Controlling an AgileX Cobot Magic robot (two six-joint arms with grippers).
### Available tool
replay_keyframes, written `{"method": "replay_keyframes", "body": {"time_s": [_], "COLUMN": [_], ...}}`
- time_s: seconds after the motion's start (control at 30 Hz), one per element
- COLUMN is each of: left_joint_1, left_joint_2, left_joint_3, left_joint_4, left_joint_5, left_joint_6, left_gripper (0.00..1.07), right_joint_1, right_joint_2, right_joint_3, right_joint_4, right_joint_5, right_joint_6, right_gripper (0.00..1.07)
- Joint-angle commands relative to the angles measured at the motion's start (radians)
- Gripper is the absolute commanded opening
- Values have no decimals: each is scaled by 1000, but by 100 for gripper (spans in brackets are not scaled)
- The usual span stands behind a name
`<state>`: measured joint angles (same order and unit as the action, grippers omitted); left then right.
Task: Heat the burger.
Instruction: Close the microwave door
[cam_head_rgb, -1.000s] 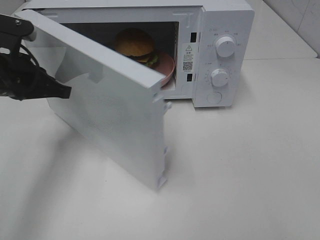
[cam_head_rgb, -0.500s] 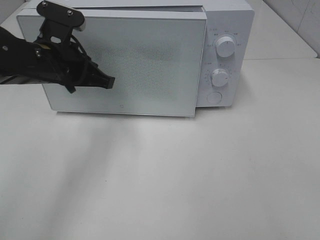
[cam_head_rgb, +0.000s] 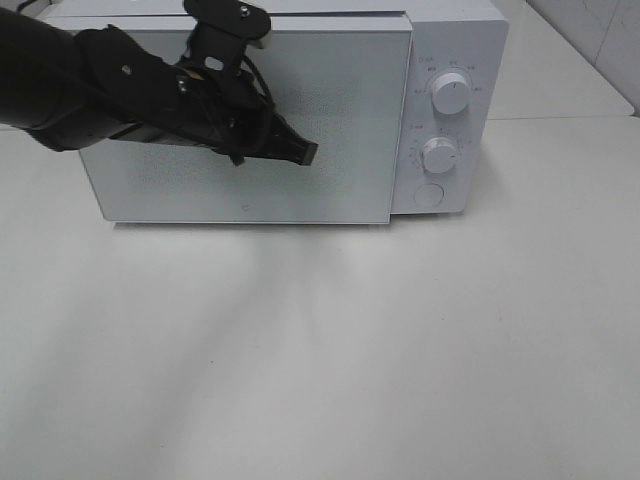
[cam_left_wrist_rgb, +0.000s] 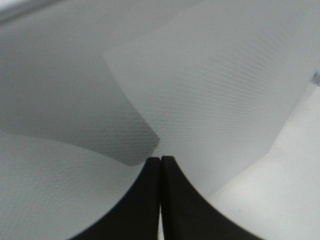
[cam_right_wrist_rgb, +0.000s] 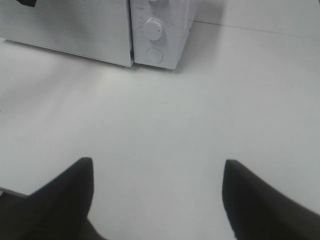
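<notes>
The burger is hidden behind the nearly shut door (cam_head_rgb: 345, 120) of the white microwave (cam_head_rgb: 455, 40). My left gripper (cam_head_rgb: 305, 153) is shut, and its black tips rest against the middle of the door front. The left wrist view shows the two fingertips (cam_left_wrist_rgb: 160, 159) pressed together against the speckled door (cam_left_wrist_rgb: 225, 90), with nothing held. My right gripper (cam_right_wrist_rgb: 157, 162) does not show in the high view. In its wrist view it hovers open and empty over the table, in front of the microwave (cam_right_wrist_rgb: 75, 25).
The control panel on the microwave's right carries an upper knob (cam_head_rgb: 451, 93), a lower knob (cam_head_rgb: 438, 155) and a round button (cam_head_rgb: 429, 194). A white tabletop (cam_head_rgb: 400, 350) stretches in front, and a tiled wall edge (cam_head_rgb: 600, 40) lies at the far right.
The microwave door swung from wide open to nearly shut, hiding the burger and pink plate. My left arm followed it rightward and now presses on the door's middle.
</notes>
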<state>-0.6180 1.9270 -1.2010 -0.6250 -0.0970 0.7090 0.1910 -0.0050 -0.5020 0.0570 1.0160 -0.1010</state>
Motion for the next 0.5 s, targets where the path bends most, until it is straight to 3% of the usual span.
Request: {"method": "replay_keyframes", "body": {"time_s": [0.03, 0.13, 0.27, 0.5], "left_joint_1": [-2, -9, -27, -39], "left_joint_2": [41, 63, 130, 172], "left_joint_3": [-89, -119, -226, -299], "left_joint_4": [0, 10, 24, 24], "left_joint_5": [-128, -126, -99, -50], "left_joint_6": [-2, -2, -2, -2], "left_gripper": [0, 0, 0, 0], "right_joint_1": [-3, -3, -3, -3], "right_joint_2": [-26, -26, -26, -26], "right_joint_3": [1, 1, 1, 1], "right_joint_4": [-5, -5, -5, -5], "right_joint_5": [-12, -12, -12, -12], "right_joint_6": [-2, -2, -2, -2], "right_gripper": [68, 68, 68, 68]}}
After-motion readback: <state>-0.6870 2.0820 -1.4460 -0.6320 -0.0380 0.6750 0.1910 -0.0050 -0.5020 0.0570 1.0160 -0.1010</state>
